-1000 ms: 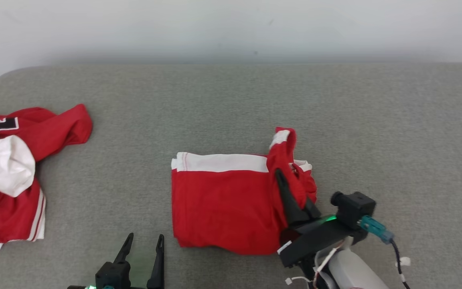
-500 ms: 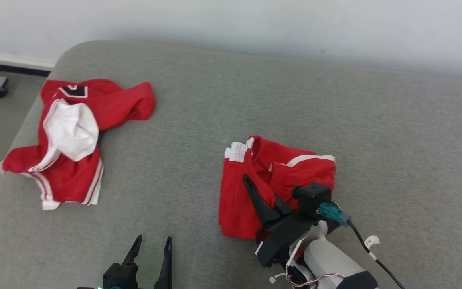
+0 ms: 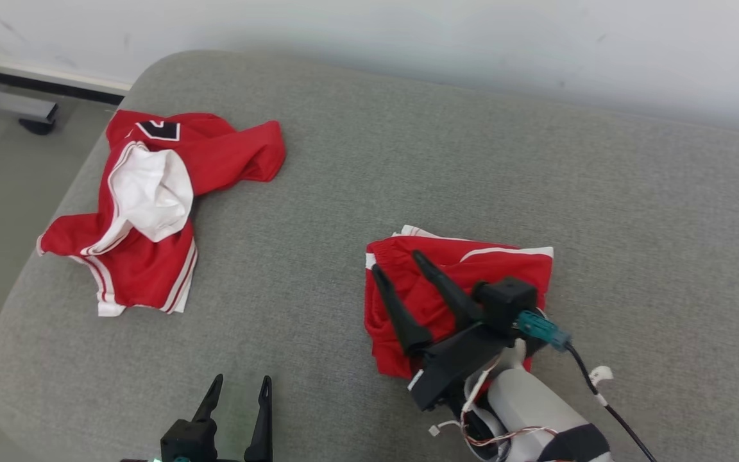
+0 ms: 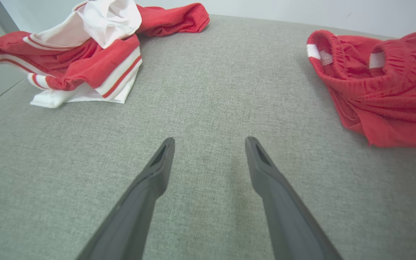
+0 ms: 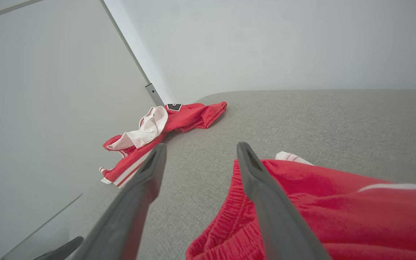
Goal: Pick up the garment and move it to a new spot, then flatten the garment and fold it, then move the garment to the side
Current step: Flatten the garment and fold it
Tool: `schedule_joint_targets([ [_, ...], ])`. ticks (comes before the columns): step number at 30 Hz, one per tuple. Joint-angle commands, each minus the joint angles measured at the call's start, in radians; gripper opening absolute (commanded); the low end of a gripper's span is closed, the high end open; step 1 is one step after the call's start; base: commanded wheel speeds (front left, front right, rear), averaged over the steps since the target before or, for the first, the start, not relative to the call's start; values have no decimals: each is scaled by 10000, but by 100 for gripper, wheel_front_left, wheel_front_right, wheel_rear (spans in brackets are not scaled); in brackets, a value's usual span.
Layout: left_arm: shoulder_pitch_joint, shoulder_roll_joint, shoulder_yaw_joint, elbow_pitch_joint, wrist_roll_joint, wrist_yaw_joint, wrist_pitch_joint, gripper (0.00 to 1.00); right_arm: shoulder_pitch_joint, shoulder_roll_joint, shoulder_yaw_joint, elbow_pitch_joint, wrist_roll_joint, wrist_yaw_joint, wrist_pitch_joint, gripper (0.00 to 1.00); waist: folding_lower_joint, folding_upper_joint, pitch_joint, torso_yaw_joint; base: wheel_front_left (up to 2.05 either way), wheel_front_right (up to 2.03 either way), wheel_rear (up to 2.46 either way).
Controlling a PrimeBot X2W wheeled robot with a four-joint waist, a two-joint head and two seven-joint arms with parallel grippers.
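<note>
- The red shorts point(image 3: 510, 266), folded into a compact bundle with white trim showing along the far edge, lie on the grey fabric-covered table point(image 3: 318, 192) at about 4 o'clock in the head view
- The right end effector point(image 3: 396, 262) has its 2 fingers spread apart and clamps nothing; they reach over the bundle's 9 o'clock edge, both above red cloth just inside it
- I cannot tell whether either finger touches the fabric
- The left end effector point(image 3: 242, 379) sits at 7 o'clock, fingers also apart and empty, well away from the shorts
- A crumpled red and white jersey point(image 3: 145, 269) rests at 10 o'clock, well apart from the bundle
- My reading: the fold is done and the bundle is set down, so what remains is backing the right arm out
- Risk 1: the finger over the gathered waistband could catch the elastic as it withdraws, dragging the top layer and opening the fold
- Risk 2: a sideways retreat toward 9 o'clock could rake the whole bundle along the table; lifting clear first looks safer
- Risk 3: the 9 o'clock edge looks ruffled and puffy, so the layers may spring loose unaided
- Risk 4: the jersey shares the same colours, so a later grasp could target the wrong piece
</note>
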Motion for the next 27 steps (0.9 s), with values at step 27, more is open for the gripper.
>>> schedule_joint_targets([
  [27, 720, -7, 1606, -807, 768, -62, -28, 100, 4278, 17, -5821, -2677, -3546, -22, 2, 100, 0, -1, -1215, -2952, 0, 0, 0],
])
